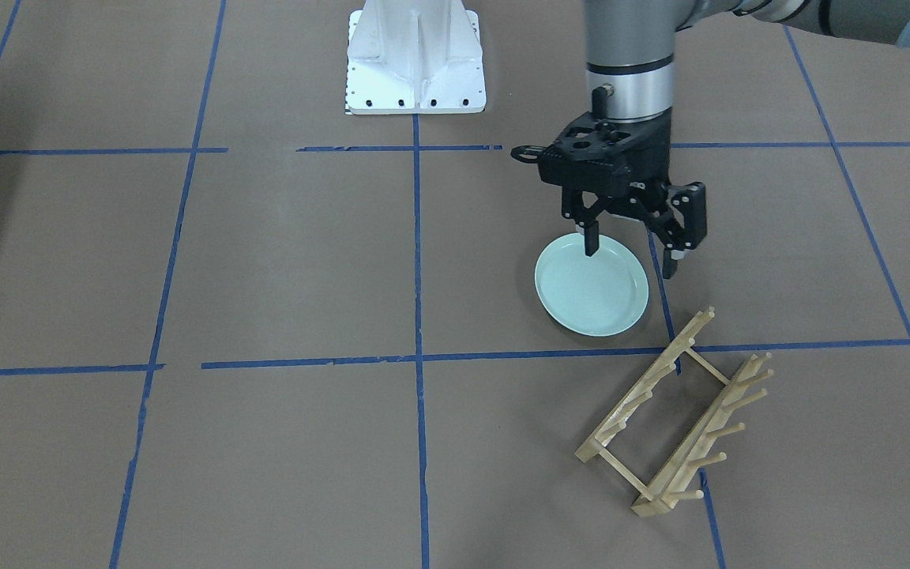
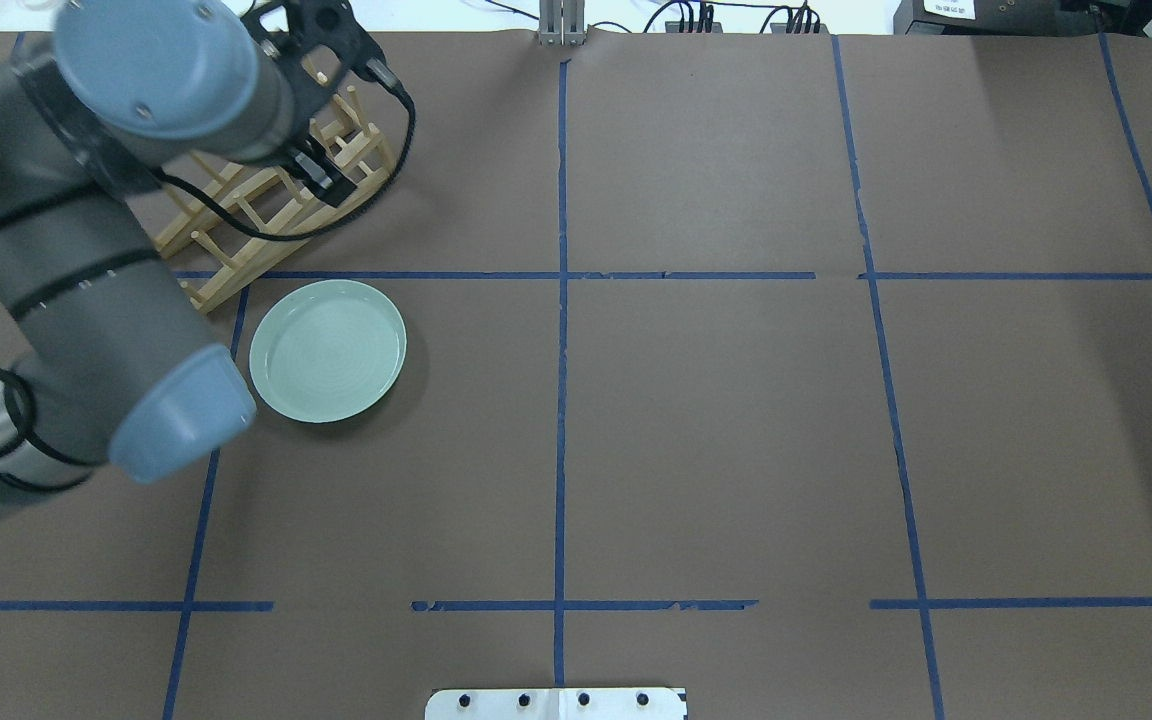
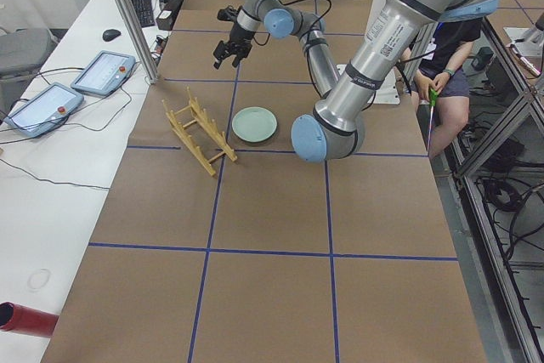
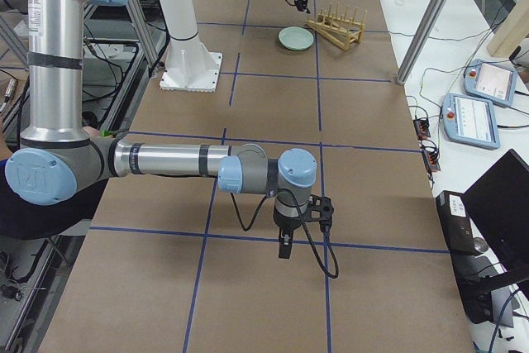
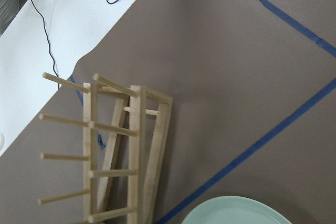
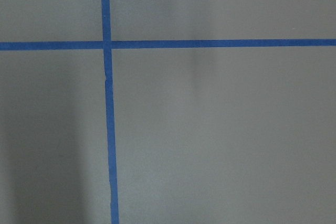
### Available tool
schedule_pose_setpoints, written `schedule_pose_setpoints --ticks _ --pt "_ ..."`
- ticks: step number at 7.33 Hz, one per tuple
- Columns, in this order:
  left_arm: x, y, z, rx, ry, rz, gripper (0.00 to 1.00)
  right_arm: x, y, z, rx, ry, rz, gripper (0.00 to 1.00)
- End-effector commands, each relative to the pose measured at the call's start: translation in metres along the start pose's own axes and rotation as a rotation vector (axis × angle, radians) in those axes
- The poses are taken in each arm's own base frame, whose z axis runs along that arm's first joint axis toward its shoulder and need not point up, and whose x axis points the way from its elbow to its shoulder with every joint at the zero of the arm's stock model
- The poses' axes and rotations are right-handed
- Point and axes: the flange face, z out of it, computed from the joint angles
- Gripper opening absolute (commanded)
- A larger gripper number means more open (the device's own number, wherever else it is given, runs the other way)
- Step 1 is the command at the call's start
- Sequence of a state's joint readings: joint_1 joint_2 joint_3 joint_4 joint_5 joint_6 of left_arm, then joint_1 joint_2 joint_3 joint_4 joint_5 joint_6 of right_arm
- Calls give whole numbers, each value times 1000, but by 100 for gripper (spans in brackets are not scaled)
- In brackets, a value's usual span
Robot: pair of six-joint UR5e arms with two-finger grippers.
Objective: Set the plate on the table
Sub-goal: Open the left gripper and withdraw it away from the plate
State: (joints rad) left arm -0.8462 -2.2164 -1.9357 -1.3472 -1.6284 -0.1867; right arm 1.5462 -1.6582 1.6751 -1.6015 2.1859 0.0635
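The pale mint-green plate lies flat on the brown table, beside the wooden peg rack. It also shows in the overhead view, where the table spreads out to its right, and at the bottom edge of the left wrist view. My left gripper hangs open and empty above the peg rack, not touching it. My right gripper shows only in the exterior right view, low over bare table far from the plate; I cannot tell whether it is open or shut.
The light wooden peg rack stands empty next to the plate, also in the overhead view and the left wrist view. The white robot base stands at the table's robot side. A person sits beside the table.
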Motion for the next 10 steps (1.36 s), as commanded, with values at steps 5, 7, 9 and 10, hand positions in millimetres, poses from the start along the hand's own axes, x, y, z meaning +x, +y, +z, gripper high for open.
schedule_pose_setpoints --ticks 5,7,9,10 --pt "-274 197 92 -123 327 -264 100 0 0 0 0 0 -1 100" --pt "-312 256 108 -184 305 -366 100 0 0 0 0 0 1 100" --pt "-363 357 97 -225 278 -528 100 0 0 0 0 0 -1 100" --pt "-359 402 96 -239 347 -602 100 0 0 0 0 0 1 100"
